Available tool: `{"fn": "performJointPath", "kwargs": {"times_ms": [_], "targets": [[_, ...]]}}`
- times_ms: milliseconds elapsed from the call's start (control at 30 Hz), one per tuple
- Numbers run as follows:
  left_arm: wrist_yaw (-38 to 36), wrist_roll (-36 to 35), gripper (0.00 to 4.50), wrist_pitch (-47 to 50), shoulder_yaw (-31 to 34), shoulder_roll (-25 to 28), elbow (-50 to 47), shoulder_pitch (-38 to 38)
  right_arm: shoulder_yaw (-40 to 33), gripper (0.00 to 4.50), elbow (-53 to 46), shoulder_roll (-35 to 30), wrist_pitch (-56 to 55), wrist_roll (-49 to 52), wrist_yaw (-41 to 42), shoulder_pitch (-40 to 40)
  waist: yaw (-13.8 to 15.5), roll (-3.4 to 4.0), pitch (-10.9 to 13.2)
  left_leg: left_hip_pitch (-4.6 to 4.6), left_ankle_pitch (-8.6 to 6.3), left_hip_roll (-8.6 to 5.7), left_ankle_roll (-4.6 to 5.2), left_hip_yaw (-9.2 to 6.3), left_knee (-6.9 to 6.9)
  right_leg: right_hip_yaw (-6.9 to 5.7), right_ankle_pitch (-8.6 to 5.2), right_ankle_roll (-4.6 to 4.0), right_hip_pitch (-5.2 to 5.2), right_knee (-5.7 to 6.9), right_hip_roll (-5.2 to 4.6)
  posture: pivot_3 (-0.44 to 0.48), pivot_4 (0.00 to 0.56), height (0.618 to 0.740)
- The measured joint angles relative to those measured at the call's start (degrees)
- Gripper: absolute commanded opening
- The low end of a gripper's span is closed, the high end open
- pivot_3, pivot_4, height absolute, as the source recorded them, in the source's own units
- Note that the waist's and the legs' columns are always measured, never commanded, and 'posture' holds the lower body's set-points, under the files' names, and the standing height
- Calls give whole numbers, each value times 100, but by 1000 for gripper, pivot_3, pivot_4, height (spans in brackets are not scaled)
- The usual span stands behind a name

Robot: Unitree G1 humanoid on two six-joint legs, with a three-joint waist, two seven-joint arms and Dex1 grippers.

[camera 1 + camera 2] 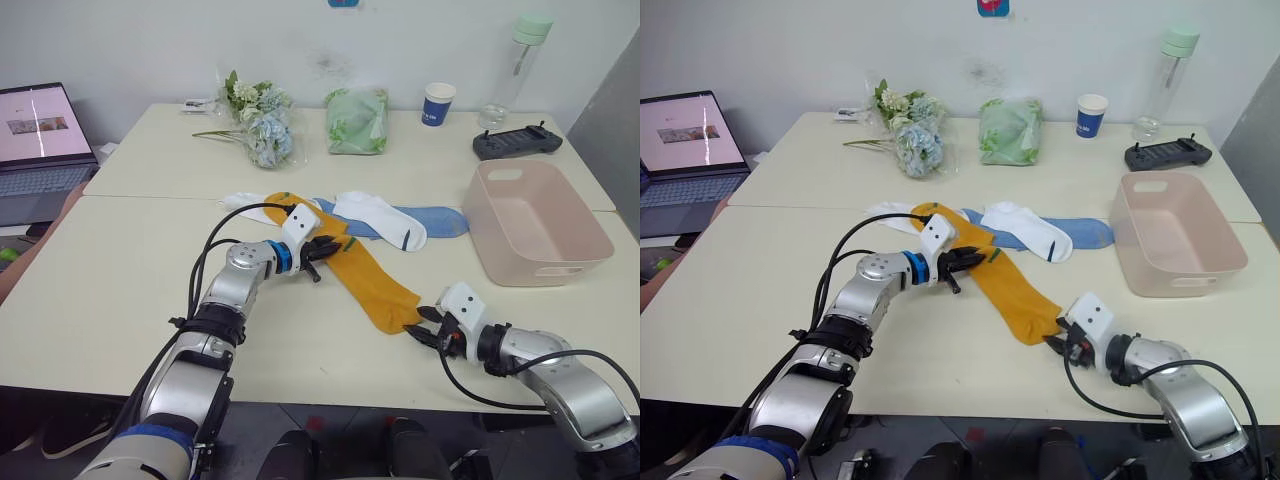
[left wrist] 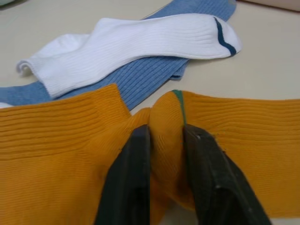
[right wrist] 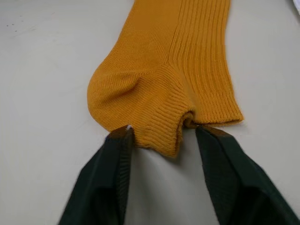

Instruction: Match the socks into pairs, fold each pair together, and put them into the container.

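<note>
A long strip of mustard-yellow sock (image 1: pixel 375 280) lies diagonally across the middle of the table. My left gripper (image 1: pixel 322 250) is shut on a raised fold of it (image 2: pixel 165 133) near its far end. At the sock's near end, the open fingers of my right gripper (image 1: pixel 425 325) straddle the ribbed edge (image 3: pixel 165 136) without pinching it. Behind the yellow sock a white sock (image 1: pixel 385 218) with a dark mark lies on a light blue sock (image 1: pixel 445 222). Another white sock (image 1: pixel 240 202) pokes out to the left. The pink container (image 1: pixel 530 270) stands to the right and holds nothing.
Along the back of the table are a bunch of flowers (image 1: pixel 260 120), a green cloth bundle (image 1: pixel 357 120), a blue-and-white paper cup (image 1: pixel 437 103), a clear bottle (image 1: pixel 515 65) and a black controller (image 1: pixel 517 143). A laptop (image 1: pixel 35 140) stands at the far left.
</note>
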Motion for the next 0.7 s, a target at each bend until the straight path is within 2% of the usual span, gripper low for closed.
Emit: {"fn": "performJointPath", "kwargs": {"times_ms": [100, 133, 233, 367, 533, 700], "targets": [[-31, -25, 0, 19, 20, -3, -366, 168, -42, 189, 105, -9, -70, 19, 54, -45, -1, 0, 0, 0, 0, 1, 0, -1, 1, 1, 0, 0, 0, 0, 0, 0, 150, 740], [-29, -48, 0, 49, 27, -5, -519, 230, -87, 40, 143, -35, -76, 21, 86, -73, 0, 0, 0, -1, 0, 0, 0, -2, 2, 1, 0, 0, 0, 1, 0, 0, 150, 740], [-5, -105, 0, 335, 93, 19, -1099, 458, -308, 40, 273, -180, -78, 77, 203, -191, -3, 0, 0, -1, 0, 1, 0, 0, 4, 2, 0, 0, 0, 2, 0, 0, 150, 740], [125, -339, 0, 1032, 231, 108, -2254, 1117, -670, 40, 426, -266, -89, 363, 500, -337, -14, 1, 0, 0, 0, 4, 0, -2, 1, 3, 0, 0, -1, 4, 1, 0, 150, 740], [834, -1064, 0, 2560, 796, 109, -4759, 2736, -846, 40, 925, -819, 263, 1058, 1535, -729, 8, 2, 0, 0, -1, 4, 2, -2, 2, 5, 0, -1, 1, 1, 0, 0, 150, 740], [1525, -1527, 0, 3101, 1045, -286, -6068, 3775, -524, 40, 1425, -1204, 511, 1261, 2428, -1194, 32, 1, 0, 3, -4, 5, 6, 0, 6, 3, 0, -1, 11, -4, 0, 0, 150, 740]]}}
